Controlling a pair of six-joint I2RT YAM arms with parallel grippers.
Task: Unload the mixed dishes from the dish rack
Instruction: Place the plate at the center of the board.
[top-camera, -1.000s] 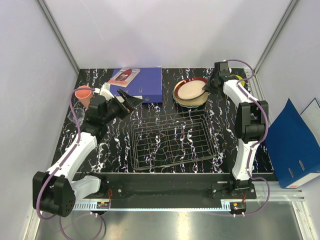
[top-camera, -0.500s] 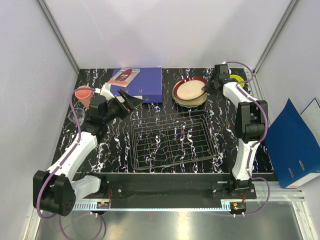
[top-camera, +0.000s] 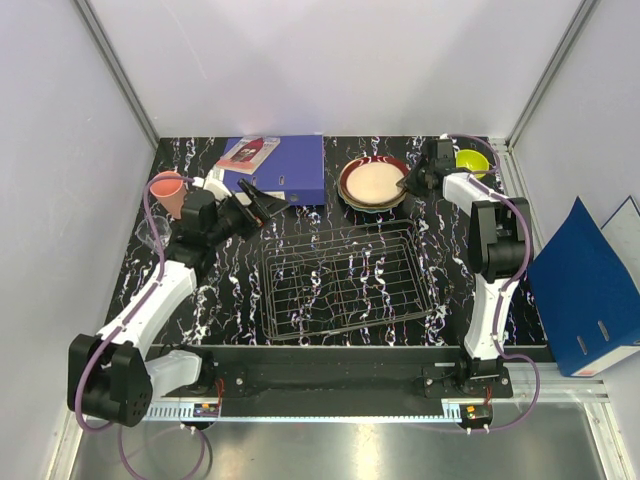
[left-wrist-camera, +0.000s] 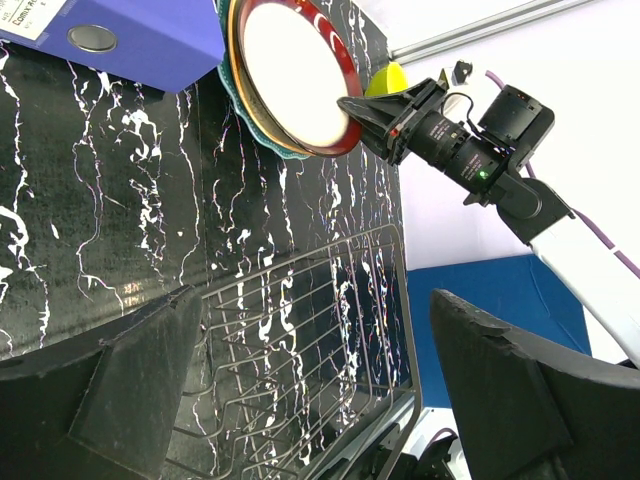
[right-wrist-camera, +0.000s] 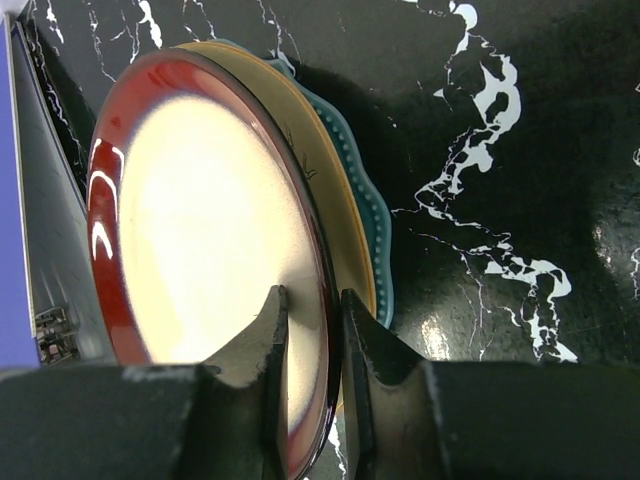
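Left gripper (top-camera: 262, 200) hangs w/ jaws spread wide, holding nothing, above the tabletop just past the far-left corner of the dish rack (top-camera: 345, 280). You see the rack as 1 low silver wire grid, rectangular, flat on the black white-veined table (top-camera: 225, 300), long axis running L-R, slightly skewed. All six dishes sit on the table outside it.

Left of that gripper: 1 salmon-pink cup (top-camera: 168, 190), mouth up, and nearer you 1 clear glass tumbler (top-camera: 150, 233), faint, hard to read.

Beyond the rack's far edge is a stack of 3 plates, faces up: teal plate (right-wrist-camera: 378, 230) w/ beaded scalloped edge at bottom, cream-yellow plate (right-wrist-camera: 345, 240) w/ a dark mark on its edge in the middle, red-rimmed cream plate (right-wrist-camera: 200, 230) glossy on top. Right gripper (right-wrist-camera: 312, 300) is pinched narrow on the top plate's right rim, one finger over, one under. You can't tell if that rim is lifted.

Further right, near the back-right corner, 1 small yellow-green bowl (top-camera: 472, 160) sits just beside the right wrist. 1 blue ring binder (top-camera: 285, 168) lies flat left of the stack.
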